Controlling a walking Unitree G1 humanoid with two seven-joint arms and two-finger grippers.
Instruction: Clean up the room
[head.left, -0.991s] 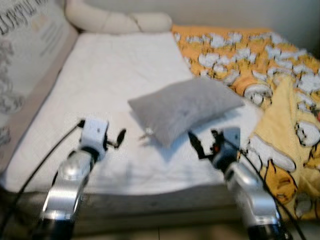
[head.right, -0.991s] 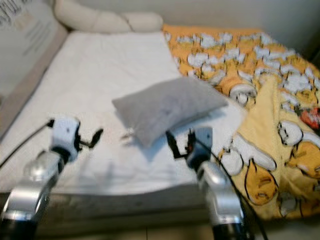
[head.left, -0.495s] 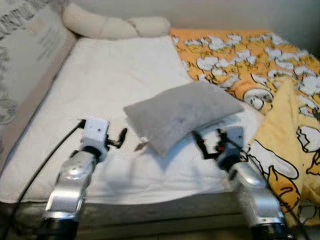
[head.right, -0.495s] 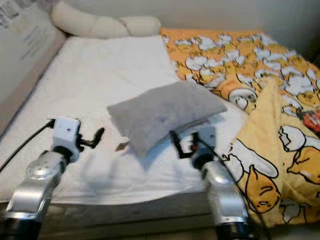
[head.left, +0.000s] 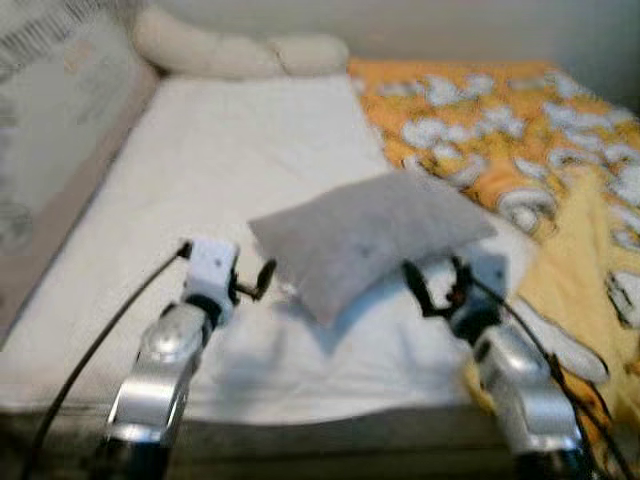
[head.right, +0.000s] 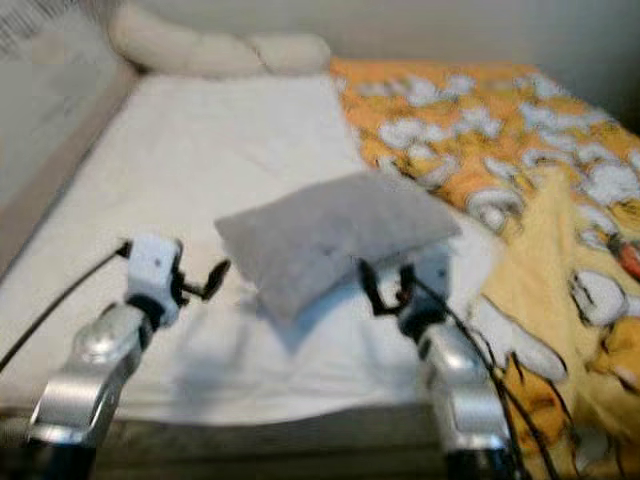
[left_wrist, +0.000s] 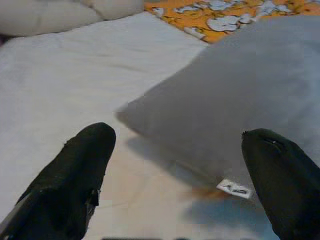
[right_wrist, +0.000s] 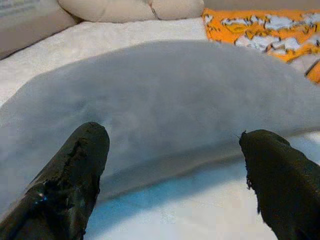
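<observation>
From the head cam, a bit blurry, I'm looking down at a bed with a white sheet (head.left: 230, 170). The grey pillow (head.left: 370, 235) is lying near the middle of it, toward the near edge, tilted a little. An orange and yellow patterned blanket (head.left: 520, 140) is bunched up on the robot's right side, and a long cream bolster (head.left: 235, 55) is sitting at the far end against the wall. My left gripper (head.left: 262, 280) is hovering just beside the pillow's near left corner, and my right gripper (head.left: 432, 288) is sitting right at the pillow's near right edge. Both sets of fingers are spread wide, nothing in them.

Left wrist cam: the fingers (left_wrist: 75, 180) are standing wide apart, with the pillow (left_wrist: 235, 105) straight ahead. I'm seeing its little white tag (left_wrist: 234, 189) on the near seam.

Right wrist cam: the fingers (right_wrist: 70, 180) are also open wide, and the pillow (right_wrist: 180, 100) is lying across the gap just ahead, not gripped.
</observation>
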